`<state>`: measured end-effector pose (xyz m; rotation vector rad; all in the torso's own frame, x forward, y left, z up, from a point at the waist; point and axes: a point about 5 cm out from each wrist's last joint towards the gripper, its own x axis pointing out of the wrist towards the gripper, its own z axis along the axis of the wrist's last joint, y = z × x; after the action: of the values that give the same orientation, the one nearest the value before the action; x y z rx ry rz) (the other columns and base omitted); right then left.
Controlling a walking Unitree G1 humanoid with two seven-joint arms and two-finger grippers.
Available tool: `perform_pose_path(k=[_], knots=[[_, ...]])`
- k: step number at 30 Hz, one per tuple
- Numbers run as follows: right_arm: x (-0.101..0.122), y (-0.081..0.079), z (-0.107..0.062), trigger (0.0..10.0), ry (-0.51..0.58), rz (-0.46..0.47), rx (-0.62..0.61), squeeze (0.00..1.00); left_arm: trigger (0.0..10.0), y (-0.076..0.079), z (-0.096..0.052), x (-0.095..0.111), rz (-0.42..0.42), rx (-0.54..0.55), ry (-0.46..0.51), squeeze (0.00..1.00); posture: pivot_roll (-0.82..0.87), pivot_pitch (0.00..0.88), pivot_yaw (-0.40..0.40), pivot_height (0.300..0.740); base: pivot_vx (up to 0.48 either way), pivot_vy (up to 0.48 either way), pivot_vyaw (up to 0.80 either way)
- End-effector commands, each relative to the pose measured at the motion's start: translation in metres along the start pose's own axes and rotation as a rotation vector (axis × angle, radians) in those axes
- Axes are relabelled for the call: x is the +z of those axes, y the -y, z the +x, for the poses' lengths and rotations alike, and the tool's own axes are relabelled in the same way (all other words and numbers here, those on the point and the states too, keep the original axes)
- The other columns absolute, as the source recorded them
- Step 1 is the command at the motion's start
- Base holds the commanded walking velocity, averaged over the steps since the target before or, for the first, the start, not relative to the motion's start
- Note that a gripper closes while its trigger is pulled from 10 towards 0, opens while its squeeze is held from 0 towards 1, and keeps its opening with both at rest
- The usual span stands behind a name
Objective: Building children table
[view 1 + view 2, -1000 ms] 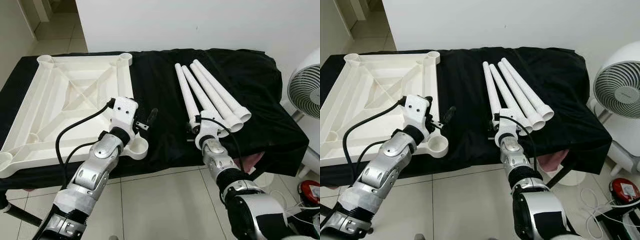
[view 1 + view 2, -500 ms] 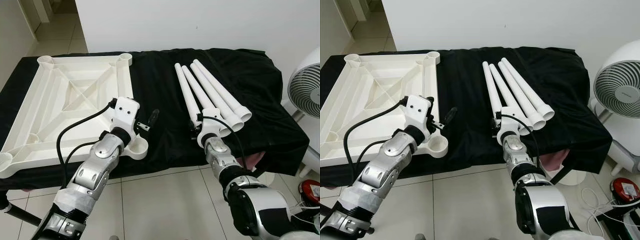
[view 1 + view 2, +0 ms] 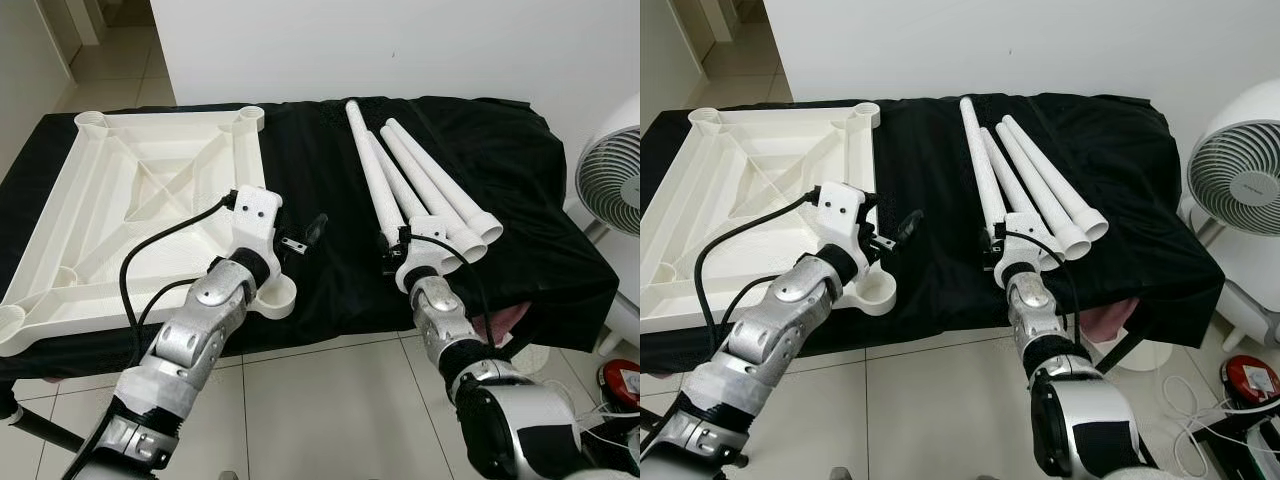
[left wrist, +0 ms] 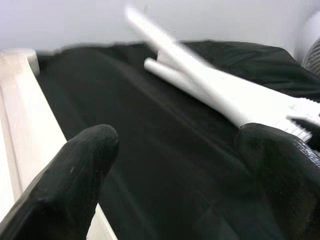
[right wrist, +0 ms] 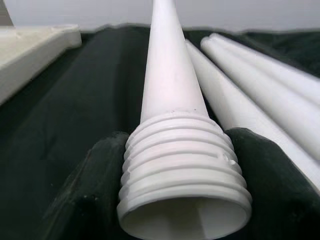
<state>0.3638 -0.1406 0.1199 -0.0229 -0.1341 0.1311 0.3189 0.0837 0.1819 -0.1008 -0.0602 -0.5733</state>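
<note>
The right gripper [image 5: 182, 200] is clamping the threaded end of one white table leg [image 3: 372, 175], its two black fingers [image 5: 87, 192] pressing on either side of the screw ridges. The leg is pointing away from the robot, its far tip angled off from the three remaining legs [image 3: 440, 195], which are lying side by side on the black cloth [image 3: 320, 150]. The left gripper [image 4: 175, 175] is hovering with its fingers spread apart and holding nothing, just beside the near corner socket [image 3: 277, 295] of the upturned white tabletop [image 3: 130, 210].

Handling judgement: the leg is appearing hollow, rigid and probably light, with a smooth tapered shaft likely to slip under a pinch. The ridged thread is offering the surest hold, yet it must be entering the socket, so a regrip higher on the shaft may be needed.
</note>
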Motion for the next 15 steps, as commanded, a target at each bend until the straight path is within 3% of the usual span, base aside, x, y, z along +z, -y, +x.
perform_pose_path(k=[1, 2, 3, 5, 10, 15], knots=[[0.013, -0.006, -0.001, 10.0, 0.116, -0.039, 0.047, 0.00, 10.0, 0.015, 0.002, 0.003, -0.078, -0.332, -0.034, 0.00, -0.06, 0.000, 0.029, 0.740, 0.000, 0.000, 0.00], [0.016, -0.010, -0.002, 10.0, 0.154, -0.065, 0.069, 0.00, 10.0, 0.016, 0.005, 0.004, -0.130, -0.351, -0.056, 0.00, -0.07, 0.000, 0.036, 0.740, 0.000, 0.000, 0.00], [0.016, -0.010, -0.002, 10.0, 0.154, -0.065, 0.069, 0.00, 10.0, 0.016, 0.005, 0.004, -0.130, -0.351, -0.056, 0.00, -0.07, 0.000, 0.036, 0.740, 0.000, 0.000, 0.00], [0.023, -0.018, -0.006, 10.0, 0.226, -0.107, 0.126, 0.00, 10.0, 0.018, 0.013, 0.010, -0.255, -0.385, -0.084, 0.00, -0.07, 0.000, 0.038, 0.740, 0.000, 0.000, 0.00], [0.029, -0.029, -0.011, 10.0, 0.294, -0.151, 0.201, 0.00, 10.0, 0.021, 0.026, 0.018, -0.358, -0.441, -0.159, 0.00, -0.08, 0.000, 0.032, 0.740, 0.000, 0.000, 0.00], [0.030, -0.038, -0.016, 10.0, 0.322, -0.187, 0.274, 0.00, 10.0, 0.021, 0.037, 0.036, -0.502, -0.503, -0.157, 0.00, -0.09, 0.000, 0.033, 0.740, 0.000, 0.000, 0.00]])
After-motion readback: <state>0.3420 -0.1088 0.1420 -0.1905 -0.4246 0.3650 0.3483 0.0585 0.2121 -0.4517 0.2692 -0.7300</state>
